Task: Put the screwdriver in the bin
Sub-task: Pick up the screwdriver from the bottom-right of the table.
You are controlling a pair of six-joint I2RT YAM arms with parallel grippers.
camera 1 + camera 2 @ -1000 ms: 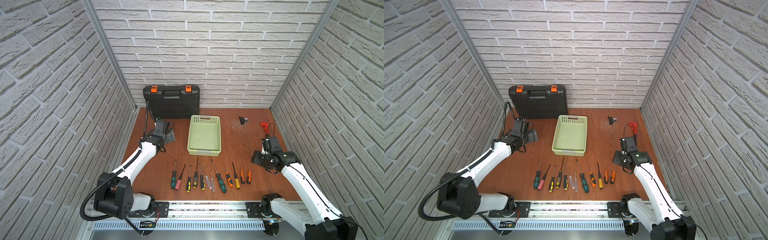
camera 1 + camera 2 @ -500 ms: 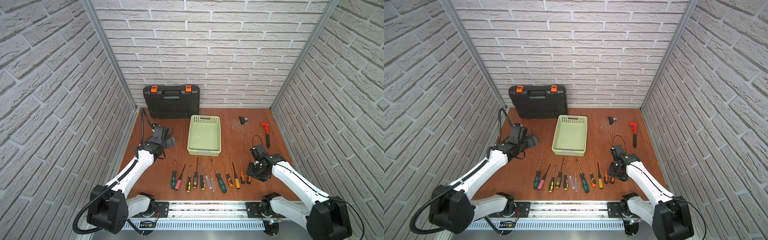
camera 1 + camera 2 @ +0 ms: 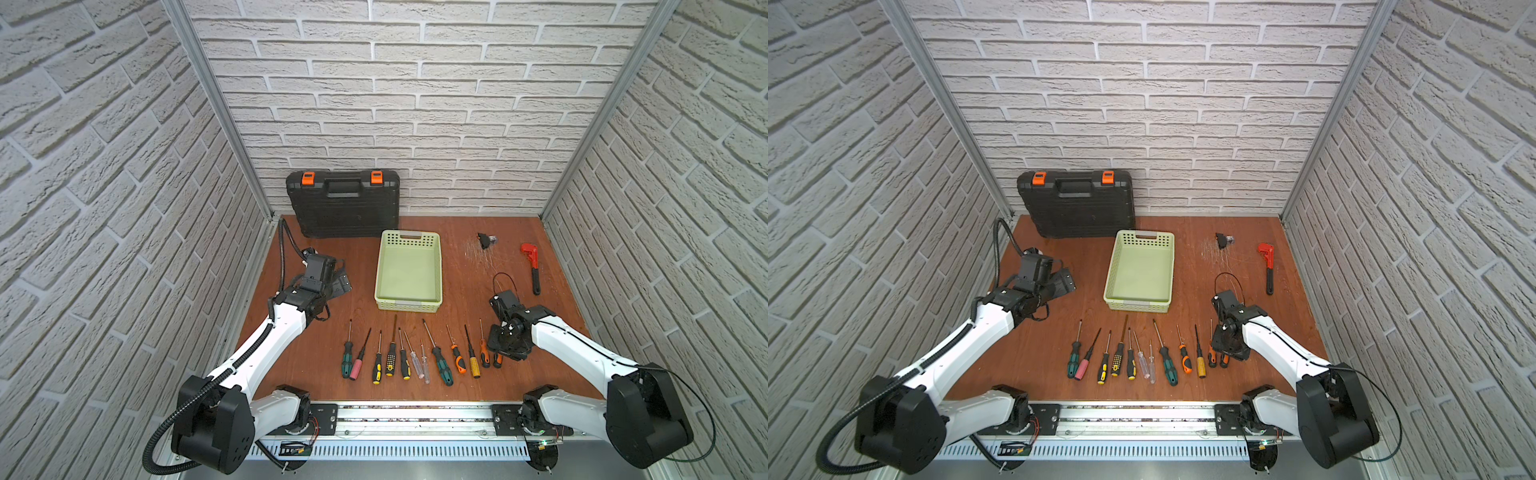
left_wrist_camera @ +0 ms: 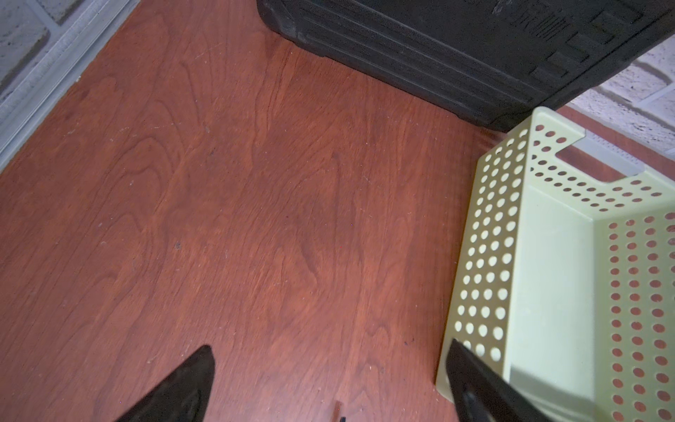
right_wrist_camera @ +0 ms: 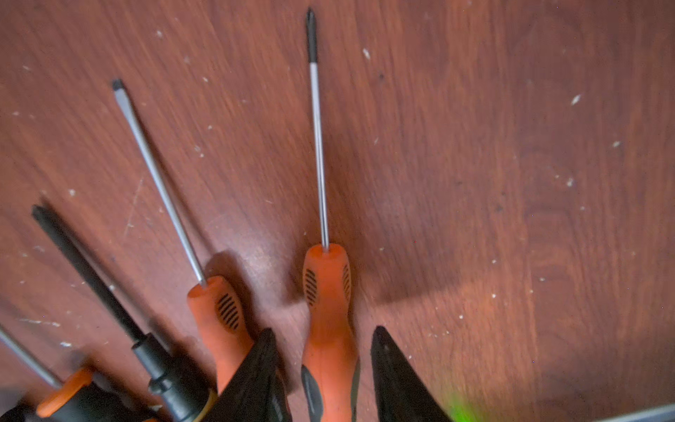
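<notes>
The screwdriver (image 5: 327,285) with the orange and grey handle lies at the right end of the row on the table; only its handle end (image 3: 497,360) (image 3: 1224,360) shows in both top views. My right gripper (image 5: 324,330) (image 3: 505,340) is down over it, open, one jaw on each side of the handle with a thin gap on both sides. The pale green bin (image 3: 408,299) (image 3: 1138,306) stands at mid-table with nothing in it. My left gripper (image 4: 330,345) (image 3: 338,282) hovers wide open to the left of the bin (image 4: 485,255), holding nothing.
Several other screwdrivers (image 3: 399,353) lie in a row near the front edge; an orange one (image 5: 219,310) sits right beside the straddled one. A black toolcase (image 3: 343,203) leans on the back wall. A red wrench (image 3: 532,266) and a small black part (image 3: 484,240) lie back right.
My right arm has swung from beside the red wrench forward to the right end of the row, and its jaws have narrowed. The left arm has drawn back slightly toward the front.
</notes>
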